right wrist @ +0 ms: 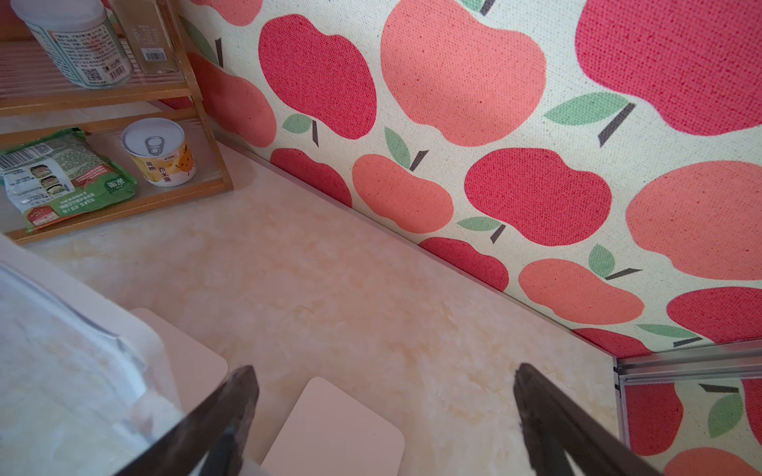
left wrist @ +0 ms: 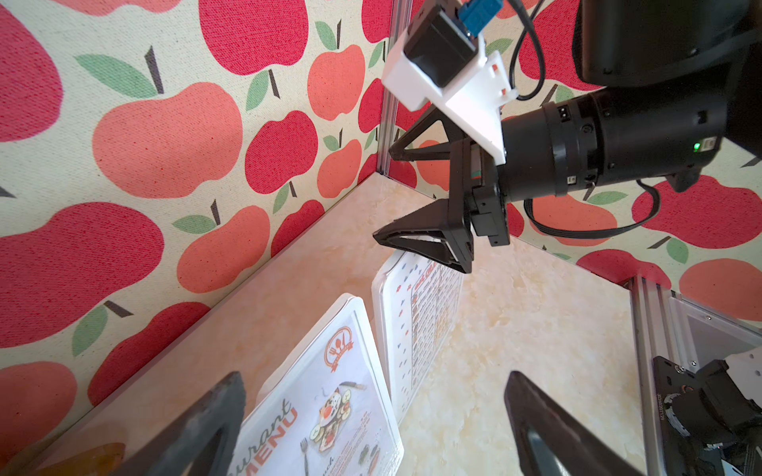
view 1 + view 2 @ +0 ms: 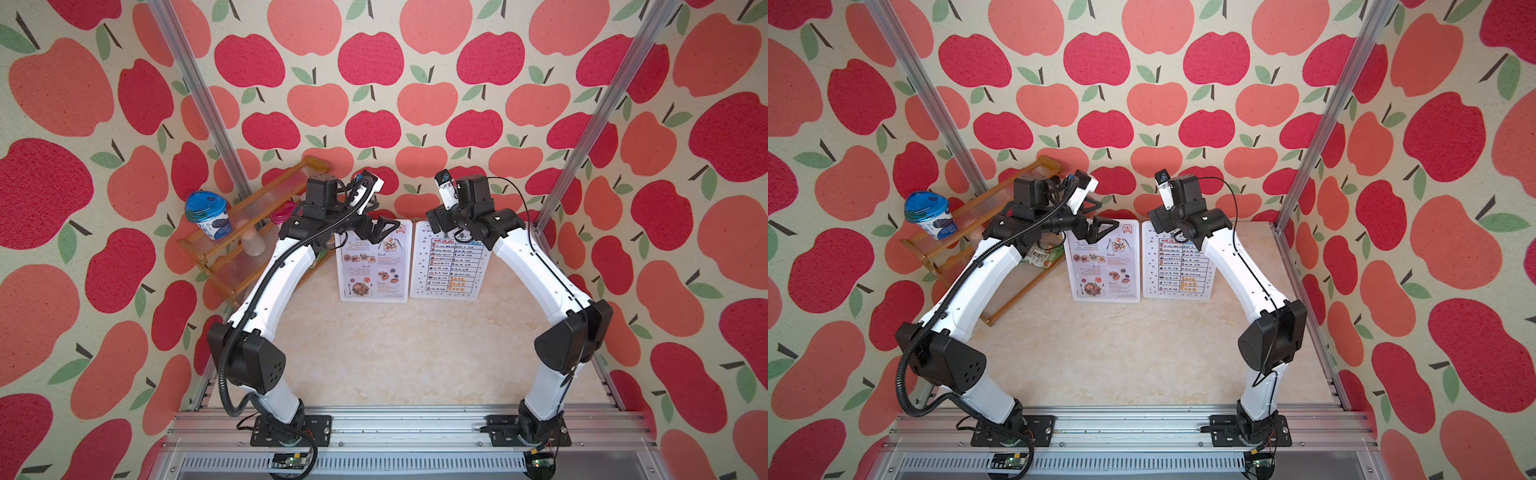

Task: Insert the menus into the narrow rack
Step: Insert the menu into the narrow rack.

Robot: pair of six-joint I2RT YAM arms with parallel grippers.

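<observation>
Two menus stand upright, side by side, at the back of the table. The food-photo menu [image 3: 372,266] [image 2: 330,412] is on the left, and the table menu [image 3: 449,266] [image 2: 416,321] with its dotted border is on the right. My left gripper [image 3: 380,230] [image 2: 373,375] hangs open over the photo menu's top, holding nothing. My right gripper [image 3: 434,222] [image 2: 385,195] [image 1: 383,369] stands open above the table menu's top, also holding nothing. Two blank white stand bases [image 1: 330,428] show near its fingers. A wooden tiered rack [image 3: 249,216] [image 1: 206,136] leans in the back left corner.
The rack holds a blue-lidded cup [image 3: 208,214], a small bottle [image 3: 252,243], a yellow can [image 1: 158,150] and a green packet [image 1: 62,173]. Apple-print walls and aluminium posts [image 3: 598,120] close in the back and sides. The marble tabletop [image 3: 407,353] lies in front of the menus.
</observation>
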